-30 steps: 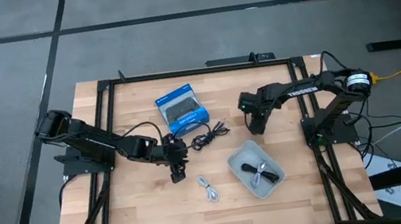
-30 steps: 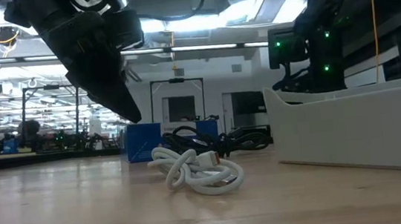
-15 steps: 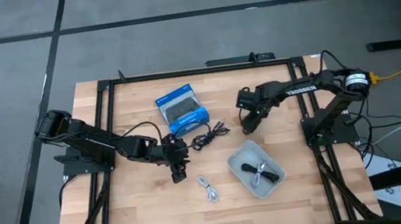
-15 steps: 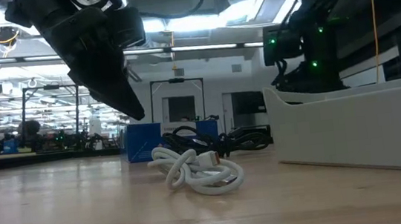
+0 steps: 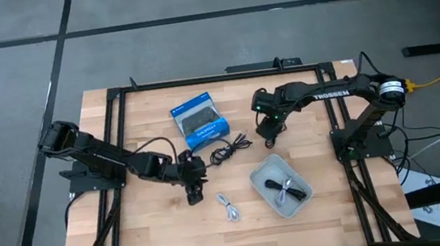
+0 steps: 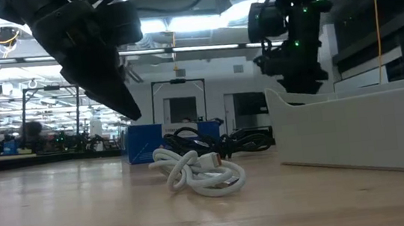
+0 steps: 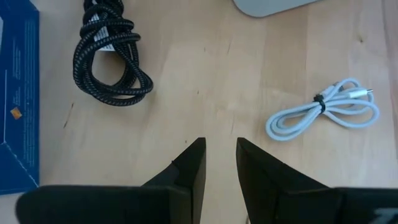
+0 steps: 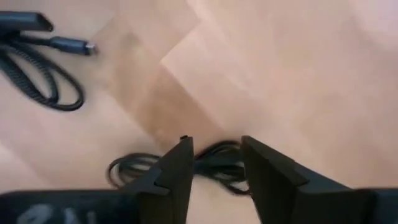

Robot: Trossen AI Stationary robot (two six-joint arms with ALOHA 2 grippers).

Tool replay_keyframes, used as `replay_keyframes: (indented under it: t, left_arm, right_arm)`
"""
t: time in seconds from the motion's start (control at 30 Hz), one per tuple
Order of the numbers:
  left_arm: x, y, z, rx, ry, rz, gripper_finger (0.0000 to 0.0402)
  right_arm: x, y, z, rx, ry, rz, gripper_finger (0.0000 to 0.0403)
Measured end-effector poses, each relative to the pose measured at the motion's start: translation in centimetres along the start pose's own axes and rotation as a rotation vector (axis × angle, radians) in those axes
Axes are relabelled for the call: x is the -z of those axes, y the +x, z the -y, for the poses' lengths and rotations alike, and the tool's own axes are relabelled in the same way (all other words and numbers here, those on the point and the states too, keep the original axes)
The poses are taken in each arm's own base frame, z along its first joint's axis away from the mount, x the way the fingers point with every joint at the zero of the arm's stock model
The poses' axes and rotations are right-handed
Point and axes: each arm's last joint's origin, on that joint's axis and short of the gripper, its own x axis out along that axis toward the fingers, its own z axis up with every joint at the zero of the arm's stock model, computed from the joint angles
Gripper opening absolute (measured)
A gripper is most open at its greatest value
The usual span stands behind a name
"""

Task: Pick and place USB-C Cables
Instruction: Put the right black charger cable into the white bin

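Note:
A whitish-silver cable (image 5: 229, 206) lies coiled on the table near my left gripper (image 5: 193, 189), which hovers open with its fingers pointing down. In the left wrist view that gripper (image 7: 221, 149) hangs over bare wood, between the white cable (image 7: 323, 112) and a black braided cable (image 7: 112, 53). Loose black cables (image 5: 228, 148) lie by the blue box (image 5: 200, 119). My right gripper (image 5: 266, 130) is open beside them. In the right wrist view it (image 8: 216, 149) stands above a black cable (image 8: 211, 163), with another black cable (image 8: 37, 74) farther off. One black bundled cable (image 5: 288, 188) lies in the tray.
The pale grey tray (image 5: 260, 178) sits on the table's right half, near the white cable. The blue box stands toward the far edge. A black frame (image 5: 118, 137) runs around the table. Bare wood stretches along the near edge and the left side.
My right gripper has swung toward the table's left and a little toward the far edge, away from the tray and closer to the loose black cables. The cables, the box and the tray have stayed where they were.

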Motion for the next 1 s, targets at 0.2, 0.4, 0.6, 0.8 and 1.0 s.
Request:
replay_keyframes:
  t: [0.2, 0.4, 0.6, 0.8, 1.0]
  left_arm:
    - [0.3, -0.2, 0.7, 0.015, 0.019, -0.001, 0.0081]
    - [0.4, -0.2, 0.9, 0.021, 0.025, -0.001, 0.0081]
    - [0.4, -0.2, 0.9, 0.021, 0.021, 0.001, 0.0082]
    - [0.4, -0.2, 0.9, 0.02, 0.002, 0.001, 0.0082]
    - [0.4, -0.2, 0.9, 0.02, 0.002, 0.001, 0.0082]
  right_arm:
    - [0.6, 0.5, 0.5, 0.068, -0.04, -0.021, 0.014]
    - [2.4, 2.0, 1.1, 0.104, -0.028, -0.1, 0.014]
    - [3.3, 3.1, 1.7, 0.118, -0.019, -0.127, 0.0134]
    - [3.5, 3.7, 1.7, 0.107, -0.011, -0.1, 0.0041]
    - [2.7, 3.8, 1.4, 0.076, -0.015, -0.021, 0.0009]
